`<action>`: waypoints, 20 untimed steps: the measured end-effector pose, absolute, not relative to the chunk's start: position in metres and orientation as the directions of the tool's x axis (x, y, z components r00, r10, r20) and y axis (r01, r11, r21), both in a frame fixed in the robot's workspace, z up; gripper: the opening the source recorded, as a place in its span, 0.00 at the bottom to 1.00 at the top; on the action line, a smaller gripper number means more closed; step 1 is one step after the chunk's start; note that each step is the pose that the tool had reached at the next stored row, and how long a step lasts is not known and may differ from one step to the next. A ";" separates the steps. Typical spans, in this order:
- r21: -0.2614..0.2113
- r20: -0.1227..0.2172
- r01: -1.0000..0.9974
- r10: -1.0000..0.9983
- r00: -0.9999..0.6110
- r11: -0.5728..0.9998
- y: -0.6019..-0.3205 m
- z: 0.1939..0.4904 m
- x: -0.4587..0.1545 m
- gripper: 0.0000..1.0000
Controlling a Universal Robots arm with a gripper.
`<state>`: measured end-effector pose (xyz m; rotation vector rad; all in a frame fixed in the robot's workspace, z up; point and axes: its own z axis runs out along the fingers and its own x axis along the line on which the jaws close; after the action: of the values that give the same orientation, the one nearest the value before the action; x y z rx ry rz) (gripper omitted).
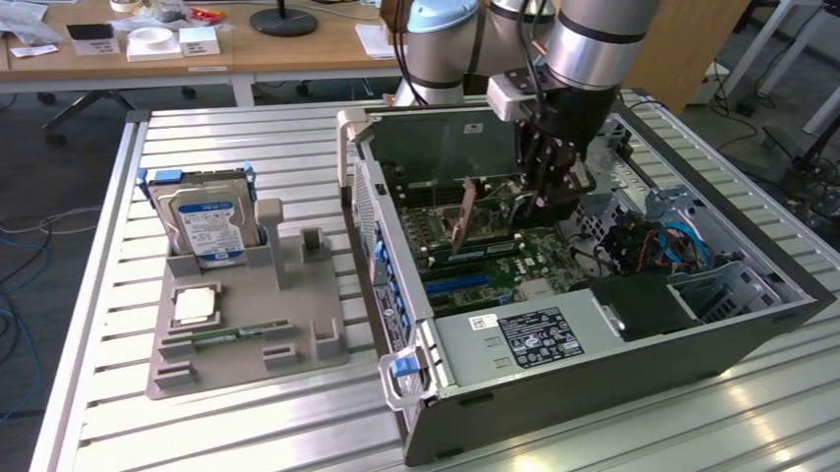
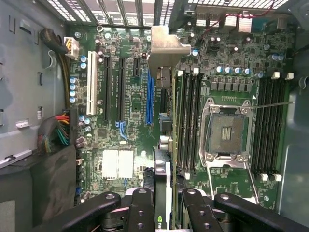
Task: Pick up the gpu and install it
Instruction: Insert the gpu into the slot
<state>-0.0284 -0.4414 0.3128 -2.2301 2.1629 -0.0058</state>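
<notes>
My gripper (image 1: 552,192) hangs inside the open computer case (image 1: 577,388), above the motherboard (image 1: 525,265). It is shut on the gpu (image 2: 163,188), a thin dark card seen edge-on between the black fingers (image 2: 140,212) in the wrist view. The card's silvery bracket (image 2: 166,46) points toward the grilled rear wall of the case. In the exterior view the bracket end of the gpu (image 1: 462,224) shows as a slanted strip beside the gripper. The card is held over the board, close alongside the long blue slot (image 2: 149,101). Whether it touches the board I cannot tell.
A grey holder tray (image 1: 302,359) on the slatted table at the exterior view's left carries a blue-labelled hard drive (image 1: 204,221), a processor (image 1: 197,305) and a memory stick (image 1: 230,336). Inside the case are the power supply (image 1: 525,339), cable bundles (image 1: 656,246) and an empty processor socket (image 2: 227,128).
</notes>
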 end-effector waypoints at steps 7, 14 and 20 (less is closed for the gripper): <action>-0.031 -0.021 -0.999 -0.999 0.031 -0.030 -0.441 0.309 -0.029 0.27; -0.042 -0.021 -0.999 -0.999 0.031 -0.030 -0.441 0.301 -0.032 0.27; -0.042 -0.021 -0.999 -1.000 0.016 -0.015 -0.442 0.298 -0.033 0.27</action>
<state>-0.0334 -0.4418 0.2981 -2.2065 2.1728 -0.0221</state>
